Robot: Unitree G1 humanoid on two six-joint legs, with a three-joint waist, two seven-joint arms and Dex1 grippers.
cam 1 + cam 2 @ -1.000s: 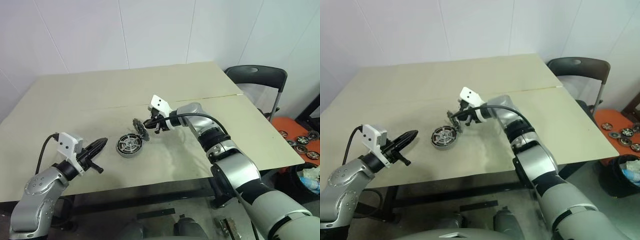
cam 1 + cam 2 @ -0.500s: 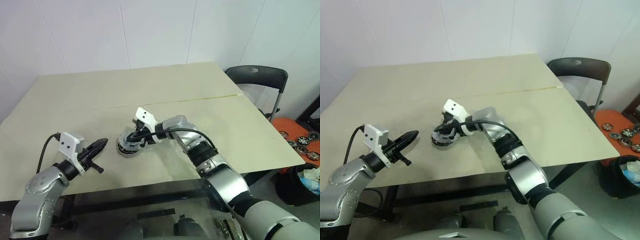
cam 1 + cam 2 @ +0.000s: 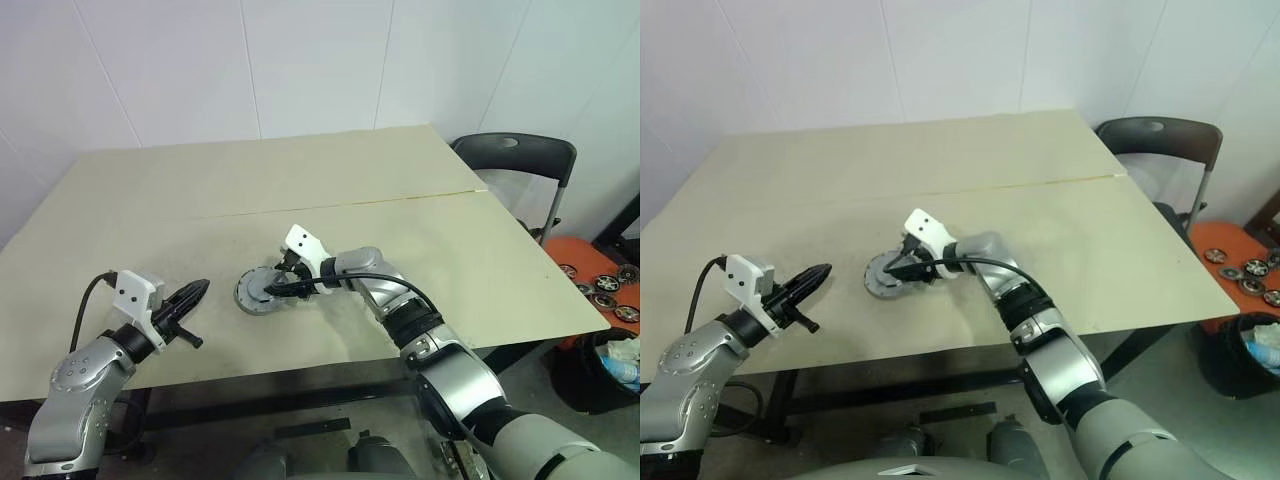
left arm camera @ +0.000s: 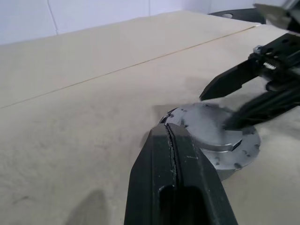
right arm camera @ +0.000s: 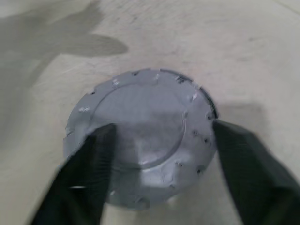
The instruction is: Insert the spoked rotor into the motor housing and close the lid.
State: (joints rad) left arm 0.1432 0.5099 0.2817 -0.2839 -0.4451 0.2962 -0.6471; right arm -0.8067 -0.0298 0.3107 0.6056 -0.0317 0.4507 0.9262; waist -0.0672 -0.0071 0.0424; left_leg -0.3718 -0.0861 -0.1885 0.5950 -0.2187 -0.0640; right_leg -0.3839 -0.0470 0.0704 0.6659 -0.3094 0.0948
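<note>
The lid (image 5: 140, 136) is lying flat, smooth face up, covering the housing (image 4: 229, 161) mid-bench and hiding the rotor. My right fingers (image 5: 161, 164) are spreading wide over it, holding nothing. My left fingers (image 4: 176, 187) are pressing together, empty, left of it.

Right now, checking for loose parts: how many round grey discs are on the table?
1: the lid sits on the motor housing, between the right hand's open fingers. The rotor may be hidden beneath.

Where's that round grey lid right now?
The lid lies smooth face up on top of the motor housing, near the front middle of the table, with the right tool's open fingers over it.
</note>
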